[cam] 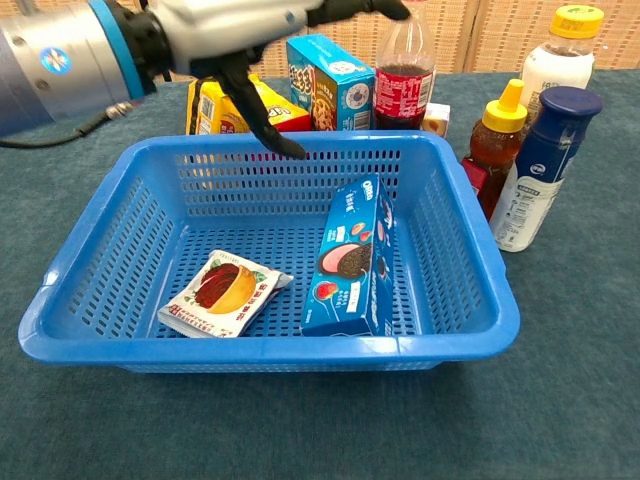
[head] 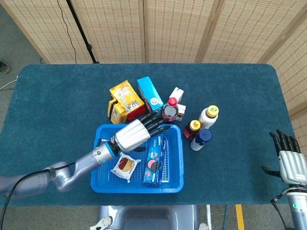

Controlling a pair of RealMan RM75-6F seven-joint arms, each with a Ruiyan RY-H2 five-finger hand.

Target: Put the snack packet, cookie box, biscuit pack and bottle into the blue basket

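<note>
The blue basket (head: 175, 158) (cam: 455, 255) holds a snack packet (head: 124, 167) (cam: 223, 293) at its front left and a blue cookie box (head: 155, 159) (cam: 353, 262) lying on its side at the right. My left hand (head: 136, 132) (cam: 250, 30) hovers open over the basket's far edge, fingers spread toward the bottles, holding nothing. A red-capped dark drink bottle (head: 170, 109) (cam: 403, 68) stands just behind the basket. Yellow packs (head: 124, 101) (cam: 235, 105) and a blue box (head: 149, 97) (cam: 328, 82) stand behind it too. My right hand (head: 289, 163) hovers open at the far right.
To the right of the basket stand a white bottle with a yellow cap (head: 208, 116) (cam: 559, 55), a brown sauce bottle (head: 191, 129) (cam: 496, 135) and a blue-capped bottle (head: 201, 139) (cam: 541, 168). A small white carton (head: 177, 95) sits behind the drink bottle.
</note>
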